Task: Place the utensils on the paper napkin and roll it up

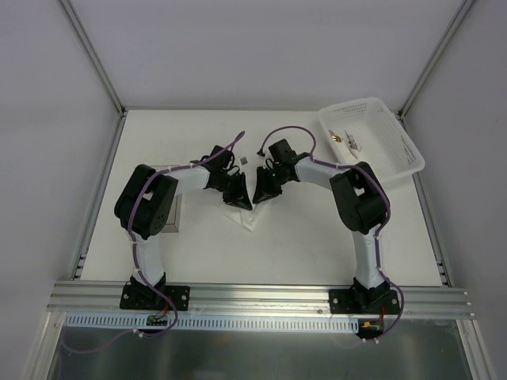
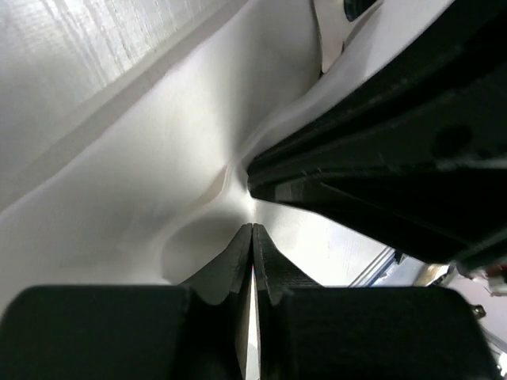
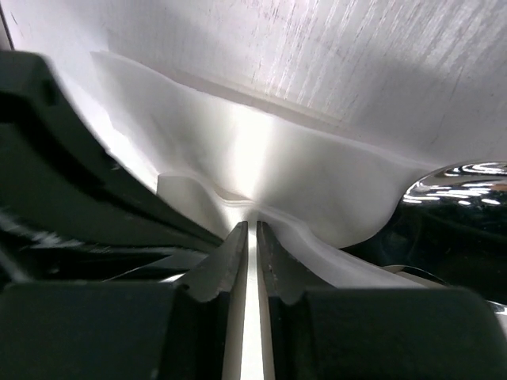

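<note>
The left claw (image 2: pixel 253 237) and right claw (image 3: pixel 252 233), tips nearly meeting, each pinch shut on a puckered fold of the paper napkin (image 3: pixel 261 150), apparently to roll it over the utensil (image 3: pixel 463 180) gleaming just beside the right one.

No legible txt, labels, brands or nos. in any view.

An off-white table (image 1: pixel 301 253) sat boxed in by plain white walls (image 1: pixel 261 47) on the far, left and right sides. Slim aluminium posts (image 1: pixel 91 51) rose from the far corners. A silver rail (image 1: pixel 261 294) edged the near side, with a grey metal sheet (image 1: pixel 261 356) nearer still. The light was soft and even.
</note>
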